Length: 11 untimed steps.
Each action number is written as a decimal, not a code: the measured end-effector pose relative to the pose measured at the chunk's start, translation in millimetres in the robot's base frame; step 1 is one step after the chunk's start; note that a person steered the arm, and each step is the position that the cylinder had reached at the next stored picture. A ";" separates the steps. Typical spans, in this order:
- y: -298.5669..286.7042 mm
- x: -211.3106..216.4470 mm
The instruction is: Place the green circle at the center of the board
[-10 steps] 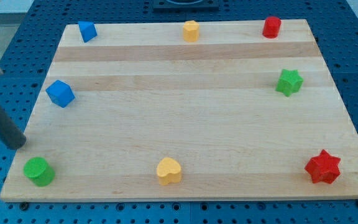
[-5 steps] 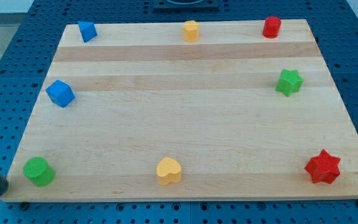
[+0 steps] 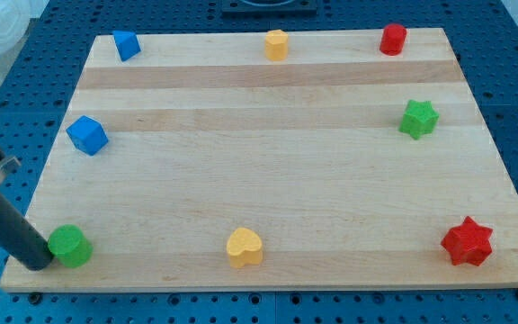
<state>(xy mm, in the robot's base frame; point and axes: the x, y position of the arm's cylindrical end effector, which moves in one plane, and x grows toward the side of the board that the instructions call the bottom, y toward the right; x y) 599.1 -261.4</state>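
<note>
The green circle (image 3: 70, 246) sits at the bottom left corner of the wooden board (image 3: 268, 171). My tip (image 3: 40, 262) is right beside it on its left, touching or nearly touching its edge. The dark rod rises up and to the left out of the view.
A yellow heart (image 3: 245, 247) lies at the bottom middle, a red star (image 3: 467, 241) at the bottom right, a green star (image 3: 418, 118) at the right. A red cylinder (image 3: 393, 39), yellow block (image 3: 277, 43) and blue block (image 3: 127, 44) line the top. A blue cube (image 3: 87, 135) sits at the left.
My tip moved down off the board's left edge, then back right against the green circle. The green circle has shifted a little to the right.
</note>
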 end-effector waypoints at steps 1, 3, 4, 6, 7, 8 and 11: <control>2.0 18.6; 26.8 18.5; 31.1 15.3; 36.6 13.0; 30.5 15.0; 29.4 1.0; 34.2 -30.5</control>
<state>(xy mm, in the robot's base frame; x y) 568.6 -227.2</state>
